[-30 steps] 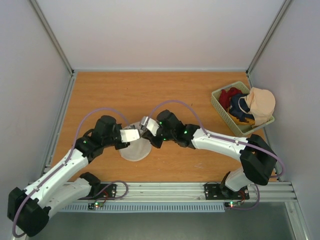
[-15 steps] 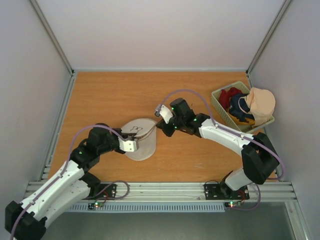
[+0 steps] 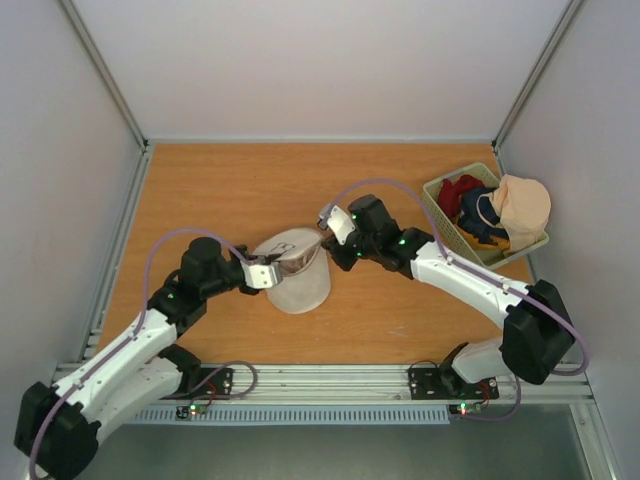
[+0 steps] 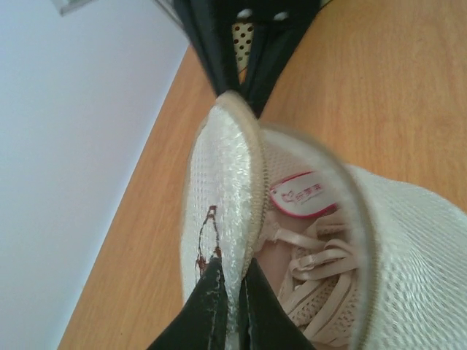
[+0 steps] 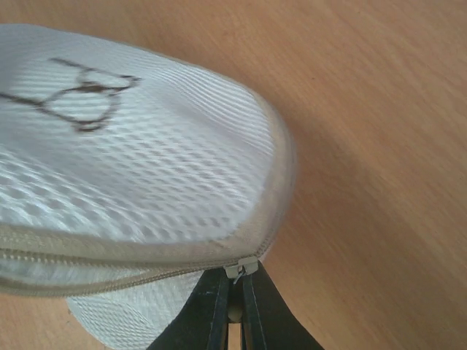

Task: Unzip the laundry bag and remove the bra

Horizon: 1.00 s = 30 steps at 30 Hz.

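Observation:
The off-white mesh laundry bag (image 3: 305, 288) lies mid-table, its zip partly undone and its mouth gaping. My left gripper (image 3: 262, 272) is shut on the edge of the upper flap (image 4: 219, 189), the one with the black spectacles mark, and holds it up. In the left wrist view the pink-beige bra (image 4: 321, 284) with thin straps lies inside, below a red-rimmed label (image 4: 303, 195). My right gripper (image 3: 325, 250) is shut on the zipper pull (image 5: 241, 269) at the bag's right rim. The right wrist view shows the flap (image 5: 146, 168) and its mark (image 5: 80, 102).
A green plastic basket (image 3: 437, 212) stands at the far right with a red cloth (image 3: 458, 192), a navy cloth (image 3: 478, 215) and a pale peach rounded garment (image 3: 523, 205). Grey walls enclose the wooden table (image 3: 250, 190) on three sides.
The right gripper has drawn the zipper pull round to the bag's right side. The left gripper has shifted right with the flap lifted. The bag's mouth now gapes open.

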### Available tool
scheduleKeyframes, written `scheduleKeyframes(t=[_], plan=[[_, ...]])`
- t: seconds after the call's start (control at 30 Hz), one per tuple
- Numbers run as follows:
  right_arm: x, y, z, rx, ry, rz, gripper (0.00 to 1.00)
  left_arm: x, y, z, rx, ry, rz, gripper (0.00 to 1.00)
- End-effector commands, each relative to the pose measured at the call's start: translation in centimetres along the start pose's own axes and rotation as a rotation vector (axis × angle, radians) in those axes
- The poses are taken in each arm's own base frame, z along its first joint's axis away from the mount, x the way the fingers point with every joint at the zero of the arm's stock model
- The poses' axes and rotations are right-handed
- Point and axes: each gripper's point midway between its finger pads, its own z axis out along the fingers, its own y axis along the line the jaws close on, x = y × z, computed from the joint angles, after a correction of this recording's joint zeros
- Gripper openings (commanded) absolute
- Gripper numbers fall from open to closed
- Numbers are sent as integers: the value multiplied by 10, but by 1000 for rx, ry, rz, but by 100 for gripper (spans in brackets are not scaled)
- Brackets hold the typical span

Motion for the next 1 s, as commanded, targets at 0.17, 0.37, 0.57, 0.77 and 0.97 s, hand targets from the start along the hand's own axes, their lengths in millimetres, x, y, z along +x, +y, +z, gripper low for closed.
scheduleKeyframes(t=[0.17, 0.37, 0.57, 0.77, 0.97], plan=[[-5, 78, 9, -150, -83, -20, 1, 34, 43, 9, -135, 36, -123, 62], [-19, 111, 31, -209, -96, 15, 1, 17, -5, -13, 57, -2, -118, 61], [-30, 118, 36, -236, -115, 32, 1, 22, -46, -27, 106, 14, 33, 56], [-27, 136, 39, -273, -97, -28, 1, 33, -15, -10, 28, 120, 20, 41], [-28, 130, 37, -237, -92, -31, 1, 34, -24, -5, 63, 109, 66, 20]])
